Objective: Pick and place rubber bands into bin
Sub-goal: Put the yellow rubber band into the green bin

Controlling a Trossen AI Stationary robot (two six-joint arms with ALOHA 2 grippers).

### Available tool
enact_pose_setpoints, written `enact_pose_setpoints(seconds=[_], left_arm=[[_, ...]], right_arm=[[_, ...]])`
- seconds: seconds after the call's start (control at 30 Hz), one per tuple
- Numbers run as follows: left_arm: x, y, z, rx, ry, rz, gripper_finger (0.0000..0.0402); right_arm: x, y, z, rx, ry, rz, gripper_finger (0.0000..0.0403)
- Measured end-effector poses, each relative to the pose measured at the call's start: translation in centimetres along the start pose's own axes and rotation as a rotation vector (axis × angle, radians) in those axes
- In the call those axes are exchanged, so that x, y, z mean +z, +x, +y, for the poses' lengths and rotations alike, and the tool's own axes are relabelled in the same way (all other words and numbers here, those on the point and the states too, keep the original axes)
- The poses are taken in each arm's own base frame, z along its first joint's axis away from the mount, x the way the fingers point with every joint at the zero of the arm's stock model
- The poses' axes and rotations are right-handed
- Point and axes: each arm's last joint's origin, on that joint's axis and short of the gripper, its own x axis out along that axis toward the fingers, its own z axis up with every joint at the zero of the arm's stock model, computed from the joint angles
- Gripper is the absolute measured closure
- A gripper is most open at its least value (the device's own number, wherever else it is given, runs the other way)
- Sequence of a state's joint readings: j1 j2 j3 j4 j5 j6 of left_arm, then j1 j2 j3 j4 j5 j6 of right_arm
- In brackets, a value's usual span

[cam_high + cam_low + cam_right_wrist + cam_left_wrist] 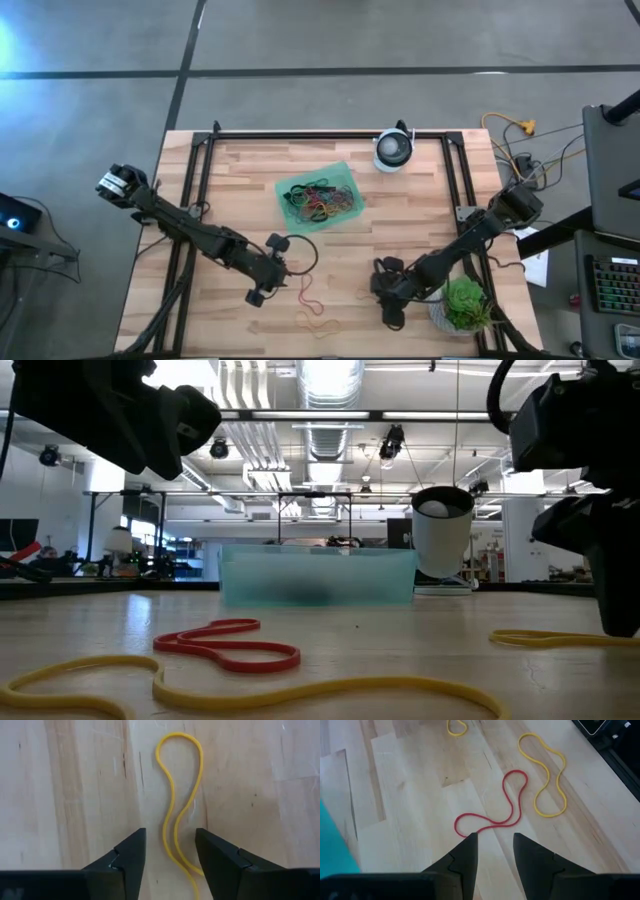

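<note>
Left pincer (pixel 493 845) gapes above a red band (pixel 495 805); right pincer (pixel 170 851) gapes astride a yellow band (pixel 177 795).

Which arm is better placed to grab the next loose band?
Right, probably. The right gripper is open with a yellow rubber band running between its fingers. The left gripper, also open, only reaches the end of the red rubber band.

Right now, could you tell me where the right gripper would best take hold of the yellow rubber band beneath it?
Probably at its narrow waist, from straight above: the yellow rubber band lies flat, both strands nearly touching between the open right gripper, so one pinch catches both.
</note>
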State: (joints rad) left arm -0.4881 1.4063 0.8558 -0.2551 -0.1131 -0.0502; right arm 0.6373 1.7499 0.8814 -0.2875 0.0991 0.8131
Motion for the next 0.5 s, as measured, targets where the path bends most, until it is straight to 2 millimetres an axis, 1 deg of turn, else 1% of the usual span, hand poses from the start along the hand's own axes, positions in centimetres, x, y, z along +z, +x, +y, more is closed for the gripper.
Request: enact_pose_setpoints(seconds=[0.17,0.33,0.5], left_arm=[[-0.01,0.00,0.00,0.000,0.000,0.001,0.0292],[-0.01,0.00,0.00,0.000,-0.014,0.001,0.0292],[-0.06,-0.01,-0.08,-0.002,-0.020,0.005,0.0292]], right_arm=[[-0.16,1.01,-0.18,-0.005,0.022,0.045,0.0246],[-0.29,1.10,-0.22,-0.011,0.063,0.057,0.0262],[-0.77,1.08,0.15,-0.012,0.048,0.061,0.0268]])
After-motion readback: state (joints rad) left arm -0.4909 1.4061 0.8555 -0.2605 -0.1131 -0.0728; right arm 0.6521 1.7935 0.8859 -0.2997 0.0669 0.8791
